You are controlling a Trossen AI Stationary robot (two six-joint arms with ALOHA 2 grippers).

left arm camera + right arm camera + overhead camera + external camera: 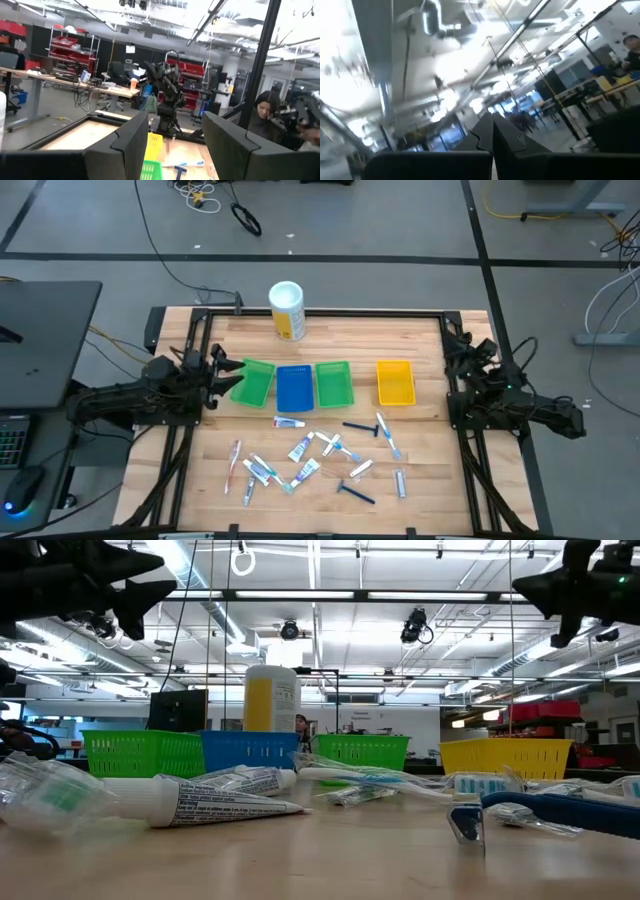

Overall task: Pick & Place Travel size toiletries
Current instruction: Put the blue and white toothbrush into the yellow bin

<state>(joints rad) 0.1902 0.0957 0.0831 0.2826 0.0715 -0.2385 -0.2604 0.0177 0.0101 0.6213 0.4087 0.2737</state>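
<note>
The travel size toiletries (318, 458) lay spread out loosely on the wooden table (430, 480), in front of the row of trays (294, 385). We thought the little tubes were light and squishy, and the razors and toothbrushes thin and slippery, so we would pinch each across its middle. Our left gripper (222, 372) was open beside the green tray. Our right gripper (462, 361) was shut, at the far side.

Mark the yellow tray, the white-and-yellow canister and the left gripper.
yellow tray (395, 383): high view, on its mesh floor.
white-and-yellow canister (287, 311): high view, on its side wall just under the white cap.
left gripper (228, 376): high view, midway between its open fingertips, beside the left green tray.
</note>
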